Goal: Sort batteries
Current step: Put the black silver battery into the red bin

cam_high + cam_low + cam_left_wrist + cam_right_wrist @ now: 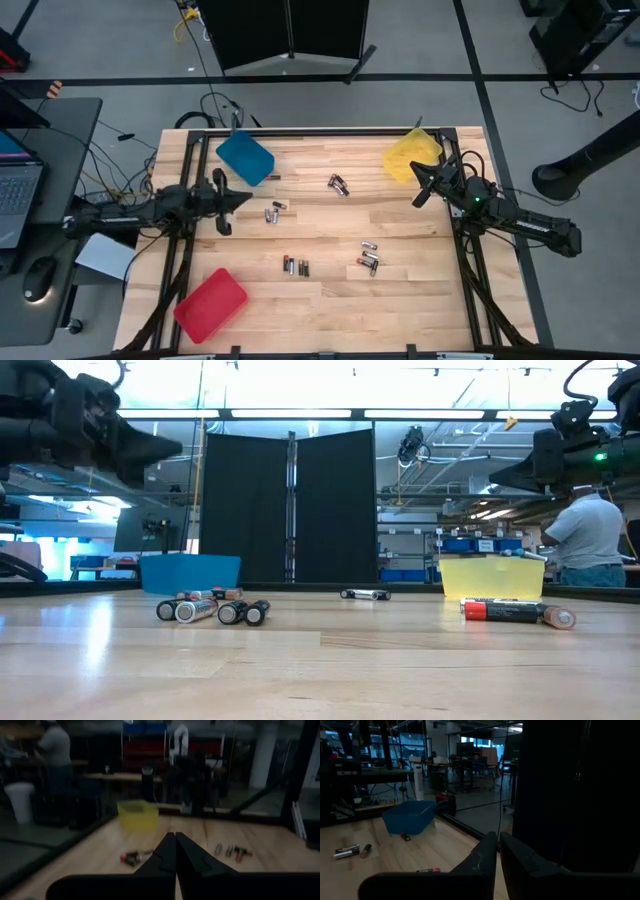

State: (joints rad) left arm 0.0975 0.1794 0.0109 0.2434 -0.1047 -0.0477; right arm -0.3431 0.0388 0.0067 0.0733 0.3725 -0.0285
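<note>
Several small batteries lie on their sides on the wooden table in loose groups: one group (338, 184) at far centre, three near my left gripper, a row (295, 266) at near centre, and a cluster (369, 258) to its right. One tiny cell (272, 177) lies beside the blue tray. My left gripper (228, 205) hovers shut at the table's left, just left of the three. My right gripper (420, 185) hovers shut at the far right, beside the yellow tray. In the low view both arms stay well above the table.
A blue tray (245, 158) sits at far left, a yellow tray (412, 155) at the far right corner, and a red tray (210, 304) at near left. Bare wood lies between the battery groups. A person (588, 540) stands beyond the table.
</note>
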